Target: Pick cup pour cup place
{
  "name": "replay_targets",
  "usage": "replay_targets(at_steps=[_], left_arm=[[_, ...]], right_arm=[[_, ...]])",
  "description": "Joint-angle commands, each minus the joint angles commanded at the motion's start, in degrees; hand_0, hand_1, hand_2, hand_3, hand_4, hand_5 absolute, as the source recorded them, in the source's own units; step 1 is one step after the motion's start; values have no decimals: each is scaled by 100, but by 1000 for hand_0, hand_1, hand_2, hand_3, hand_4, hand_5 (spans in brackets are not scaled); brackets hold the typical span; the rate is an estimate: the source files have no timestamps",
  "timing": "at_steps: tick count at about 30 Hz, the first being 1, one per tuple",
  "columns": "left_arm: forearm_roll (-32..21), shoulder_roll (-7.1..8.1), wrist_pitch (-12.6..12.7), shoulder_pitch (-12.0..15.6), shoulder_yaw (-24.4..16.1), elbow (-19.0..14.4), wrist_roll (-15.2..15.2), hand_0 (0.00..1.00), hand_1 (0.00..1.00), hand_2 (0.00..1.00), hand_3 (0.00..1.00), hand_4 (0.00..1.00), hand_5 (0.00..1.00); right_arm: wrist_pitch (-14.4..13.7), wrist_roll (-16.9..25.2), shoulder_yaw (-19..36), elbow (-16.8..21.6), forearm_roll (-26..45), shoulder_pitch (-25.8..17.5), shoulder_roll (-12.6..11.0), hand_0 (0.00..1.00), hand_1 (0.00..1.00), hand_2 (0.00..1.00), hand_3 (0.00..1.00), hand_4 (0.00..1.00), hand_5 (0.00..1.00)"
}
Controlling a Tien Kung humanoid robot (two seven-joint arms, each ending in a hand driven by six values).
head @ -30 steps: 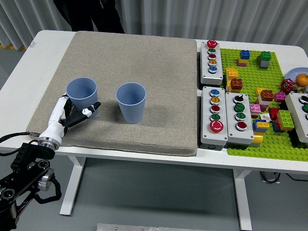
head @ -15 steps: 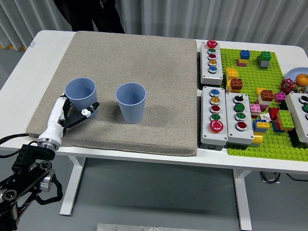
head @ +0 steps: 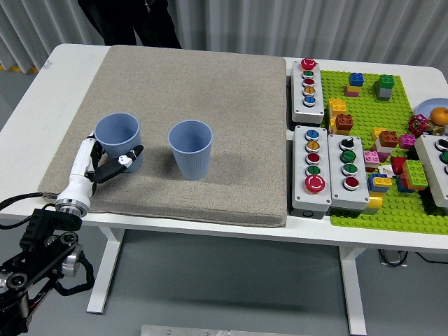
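Grey-beige woven fabric, a thick square mat point(head: 210, 98), covers most of the white table point(head: 28, 119), and two identical blue plastic cups stand upright on it side by side, near each other but not touching; set out this way, on a soft surface with their mouths up, they look arranged so that one can be lifted and tipped into the other. The left blue cup point(head: 117, 135) sits near the mat's left edge, within easy reach of the left hand point(head: 98, 164), which comes up from the lower left corner on its black arm. The right blue cup point(head: 190, 148) stands toward the mat's middle, well clear of the hand, and is probably the receiver. The hand's white fingers point(head: 85, 157) lie along the left cup's near-left side, and the dark-tipped thumb reaches across its lower front, so the hand is partly closed around the cup's base; whether the grip is firm cannot be told, and the cup appears to rest on the mat, not yet lifted. Whether either cup holds anything cannot be seen. The right hand is out of view.
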Motion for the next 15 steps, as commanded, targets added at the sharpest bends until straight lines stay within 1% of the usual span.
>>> replay_targets(at_steps=[6, 7, 12, 13, 15], left_arm=[[-2, -4, 1, -6, 19, 0, 7, 832, 816, 961, 912, 893, 276], [-2, -4, 1, -6, 19, 1, 7, 812, 807, 959, 920, 857, 240], [3, -14, -13, -13, 32, 14, 10, 812, 807, 959, 920, 857, 240], [3, -14, -12, -14, 33, 16, 10, 781, 793, 958, 918, 854, 233], [-7, -19, -4, -25, 42, 20, 4, 781, 793, 958, 918, 854, 233]], right_arm=[[3, -3, 8, 1, -9, -1, 0, 703, 629, 563, 571, 2, 104], [3, -3, 8, 1, -9, -1, 0, 702, 629, 563, 571, 2, 105], [5, -4, 16, 1, -20, 2, -2, 702, 629, 563, 571, 2, 105], [4, -4, 16, 1, -19, 3, -2, 703, 630, 563, 571, 2, 104], [4, -3, 17, 0, -18, 6, -2, 703, 630, 563, 571, 2, 104]])
